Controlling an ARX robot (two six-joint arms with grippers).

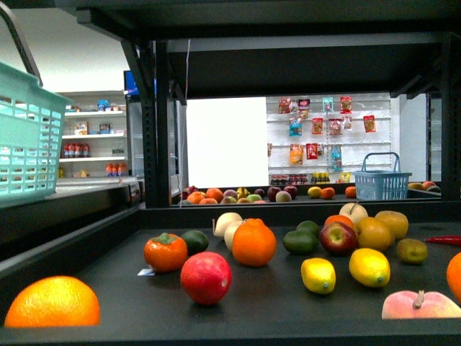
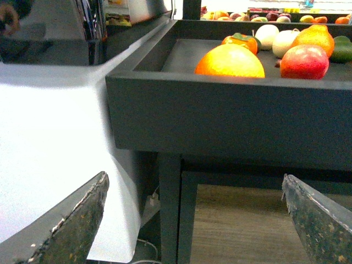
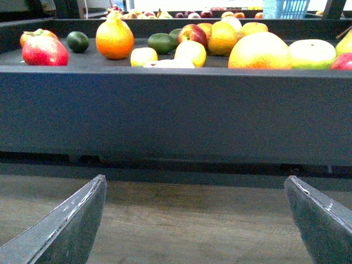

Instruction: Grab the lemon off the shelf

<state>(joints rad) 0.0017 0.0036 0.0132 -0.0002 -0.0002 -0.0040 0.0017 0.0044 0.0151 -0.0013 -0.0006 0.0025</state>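
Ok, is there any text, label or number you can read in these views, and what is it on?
No text is legible in any view.
The hanging packets at the back: print too small to read.
The bottles on the white wall shelving: labels blurred.
The white tag on the shelf by the orange-red fruit: too small to read.

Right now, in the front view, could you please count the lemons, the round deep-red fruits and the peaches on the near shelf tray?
Lemons: 2
Round deep-red fruits: 2
Peaches: 1
Total: 5
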